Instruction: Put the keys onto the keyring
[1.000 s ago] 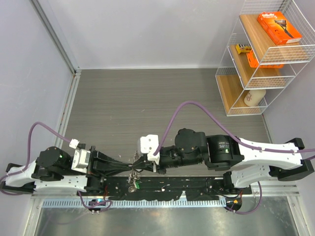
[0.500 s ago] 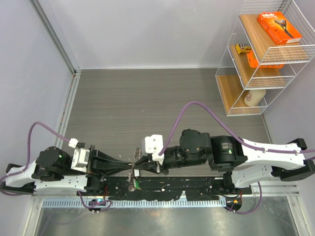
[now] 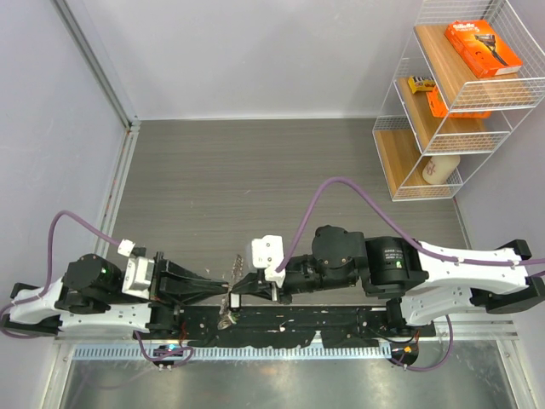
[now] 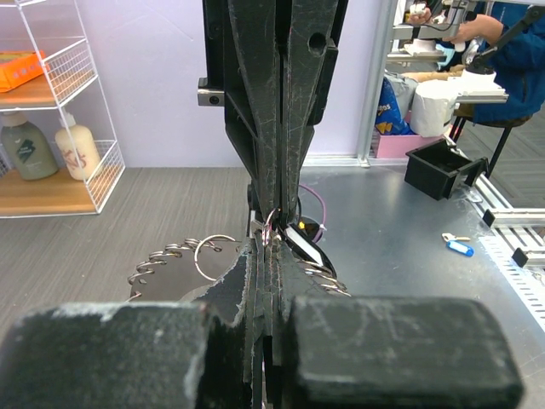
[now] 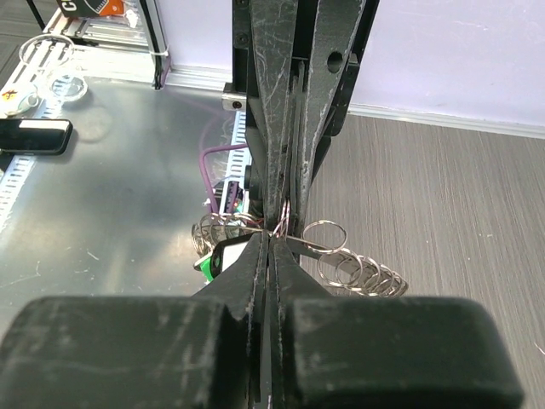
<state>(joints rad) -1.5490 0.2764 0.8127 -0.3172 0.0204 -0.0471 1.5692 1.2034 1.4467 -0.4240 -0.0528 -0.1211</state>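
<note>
Your left gripper (image 4: 271, 249) is held up and flat, and its jaws are pressing fully together. They're nipping only the thin wire of the keyring (image 4: 157, 262), right at the very tips.

The ring isn't resting on the table (image 3: 255, 187). It's hanging in the little spot where the two sets of tips are meeting nose to nose. In both wrist views, coiled metal rings are fanning out to either side of the closed jaws, some just beside the tips and some drooping below them. The black-headed key (image 5: 226, 253) is sitting just beside the meeting point, and the green tag (image 5: 203, 266) is poking out right under it.

Your right gripper (image 5: 271, 239) is coming in from the opposite side, lined up dead straight with the left one. Its jaws are clamped together too, with no gap showing. As far as the wrist view shows, it's pinching the same bit of ring wire, though the metal at the contact point is too fine to say exactly which loop each tip has.
</note>
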